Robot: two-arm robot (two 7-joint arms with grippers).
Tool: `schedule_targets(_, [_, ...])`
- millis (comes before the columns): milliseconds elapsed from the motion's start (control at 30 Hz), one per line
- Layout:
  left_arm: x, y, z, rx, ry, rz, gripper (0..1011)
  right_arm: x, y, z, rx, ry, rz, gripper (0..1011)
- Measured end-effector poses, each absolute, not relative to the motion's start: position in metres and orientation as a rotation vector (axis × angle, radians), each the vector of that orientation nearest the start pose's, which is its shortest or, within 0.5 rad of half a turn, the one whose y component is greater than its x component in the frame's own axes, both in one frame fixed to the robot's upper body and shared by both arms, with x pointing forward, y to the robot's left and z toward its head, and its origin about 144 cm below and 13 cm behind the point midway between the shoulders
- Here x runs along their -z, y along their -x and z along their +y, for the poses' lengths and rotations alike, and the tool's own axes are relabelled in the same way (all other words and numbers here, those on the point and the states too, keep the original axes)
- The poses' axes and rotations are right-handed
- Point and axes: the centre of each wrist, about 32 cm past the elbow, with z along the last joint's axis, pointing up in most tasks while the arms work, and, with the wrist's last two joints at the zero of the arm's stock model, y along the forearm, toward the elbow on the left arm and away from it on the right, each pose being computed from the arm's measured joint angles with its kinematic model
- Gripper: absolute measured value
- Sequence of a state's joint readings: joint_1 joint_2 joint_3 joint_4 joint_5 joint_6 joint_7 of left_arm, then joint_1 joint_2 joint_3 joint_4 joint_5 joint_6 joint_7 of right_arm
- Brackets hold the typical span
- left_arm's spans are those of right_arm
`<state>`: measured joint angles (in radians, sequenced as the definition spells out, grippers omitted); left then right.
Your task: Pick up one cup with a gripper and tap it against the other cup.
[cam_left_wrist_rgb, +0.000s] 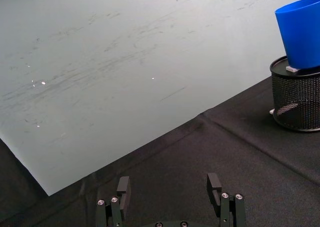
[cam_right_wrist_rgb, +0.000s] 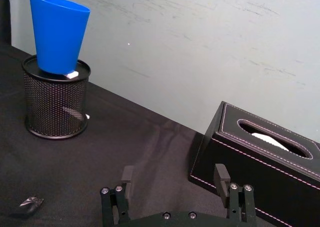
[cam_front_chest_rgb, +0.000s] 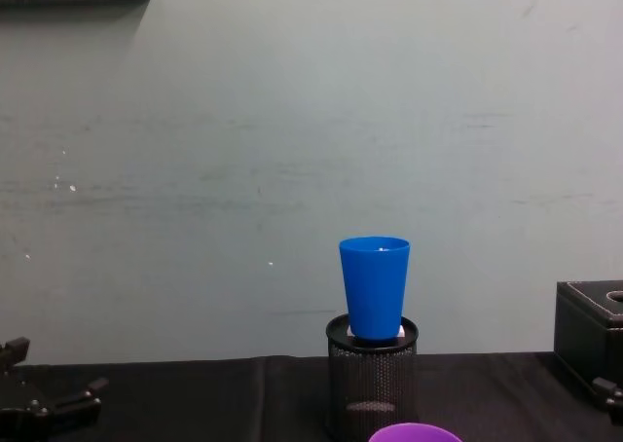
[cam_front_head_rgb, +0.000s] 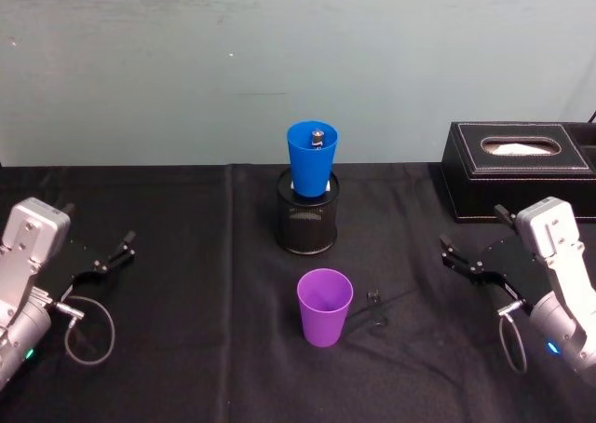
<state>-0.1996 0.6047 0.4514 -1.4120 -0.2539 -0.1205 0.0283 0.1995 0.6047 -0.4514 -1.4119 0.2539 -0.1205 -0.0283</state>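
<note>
While well apart from right hand (cam_front_head_rgb: 471, 229), purple cup (cam_front_head_rgb: 325, 307).

Purple cup (cam_front_head_rgb: 324, 307) and blue cup (cam_front_head_rgb: 311, 157): smooth plastic with a slight sheen. Pen holder (cam_front_head_rgb: 306, 220): black metal wire mesh. Table (cam_front_head_rgb: 186, 302): matt black cloth. Tissue box (cam_front_head_rgb: 517, 176): black stitched leather-look cover. Wall (cam_front_head_rgb: 186, 69): scuffed matt paint.

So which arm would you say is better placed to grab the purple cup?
Probably the right arm. The right tool sits nearer the purple cup than the left tool does, and both tools are open.
</note>
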Motion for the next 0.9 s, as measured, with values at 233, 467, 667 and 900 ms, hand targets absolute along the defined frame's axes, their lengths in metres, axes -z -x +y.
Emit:
schedule_targets(233, [-1.1398,-0.4886,0.3097,-1.248,-0.304,-0.285,1000,-1.1398,-0.4886,-0.3096,1.248,0.304,-0.285,1004])
schedule_targets(467, [-1.1398,-0.4886,0.3097,-1.248,-0.304,-0.285,1000,-1.1398,-0.4886,-0.3096,1.248,0.304,-0.285,1004])
schedule_targets(667, [-1.1398,-0.4886,0.3097,-1.248,-0.304,-0.285,1000,-1.1398,-0.4886,-0.3096,1.248,0.304,-0.285,1004])
schedule_targets(900, [-1.1398,-0.4886,0.3097,-1.248,-0.305,-0.285,1000,-1.1398,-0.4886,-0.3096,1.248,0.304,-0.285,1004])
